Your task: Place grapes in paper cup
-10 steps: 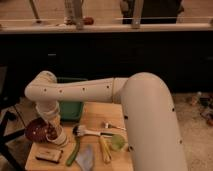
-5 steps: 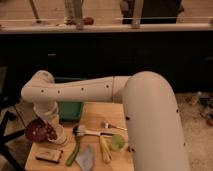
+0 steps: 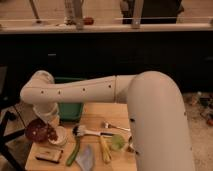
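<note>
The gripper (image 3: 51, 125) hangs low over the table's (image 3: 95, 113) left front, with the dark grapes (image 3: 48, 133) directly beneath it at the left rim of the paper cup (image 3: 60, 138), beside a maroon bowl (image 3: 33, 131); whether it grips them cannot be told.

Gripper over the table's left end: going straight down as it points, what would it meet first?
Probably the short white paper cup, just beneath the gripper, which hangs beside the dark maroon bowl. Depth is unclear; it could be the bowl's rim instead.
</note>
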You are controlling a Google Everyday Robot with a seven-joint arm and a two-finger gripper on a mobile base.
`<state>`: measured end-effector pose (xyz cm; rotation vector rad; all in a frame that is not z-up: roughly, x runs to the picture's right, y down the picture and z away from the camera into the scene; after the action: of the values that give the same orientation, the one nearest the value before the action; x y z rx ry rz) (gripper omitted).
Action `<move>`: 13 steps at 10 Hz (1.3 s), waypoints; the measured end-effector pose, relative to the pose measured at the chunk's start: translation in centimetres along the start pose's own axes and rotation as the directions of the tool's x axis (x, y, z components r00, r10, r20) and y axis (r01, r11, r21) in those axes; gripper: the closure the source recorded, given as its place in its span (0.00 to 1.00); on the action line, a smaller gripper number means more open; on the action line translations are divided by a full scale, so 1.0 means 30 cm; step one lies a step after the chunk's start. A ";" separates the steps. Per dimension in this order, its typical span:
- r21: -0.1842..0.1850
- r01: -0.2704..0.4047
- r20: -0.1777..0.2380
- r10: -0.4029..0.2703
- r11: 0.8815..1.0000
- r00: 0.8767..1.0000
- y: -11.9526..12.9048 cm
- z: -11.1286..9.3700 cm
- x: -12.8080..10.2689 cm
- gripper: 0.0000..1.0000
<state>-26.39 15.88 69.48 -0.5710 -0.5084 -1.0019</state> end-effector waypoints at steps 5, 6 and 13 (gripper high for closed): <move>0.029 -0.020 -0.006 0.020 0.999 1.000 0.035 -0.020 0.010 0.96; 0.035 -0.029 -0.005 0.029 0.999 1.000 0.047 -0.023 0.015 0.96; 0.043 -0.066 0.024 0.065 0.997 0.998 0.089 0.003 0.033 0.96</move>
<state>-23.59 16.44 69.60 -0.5571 -0.5278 -0.9206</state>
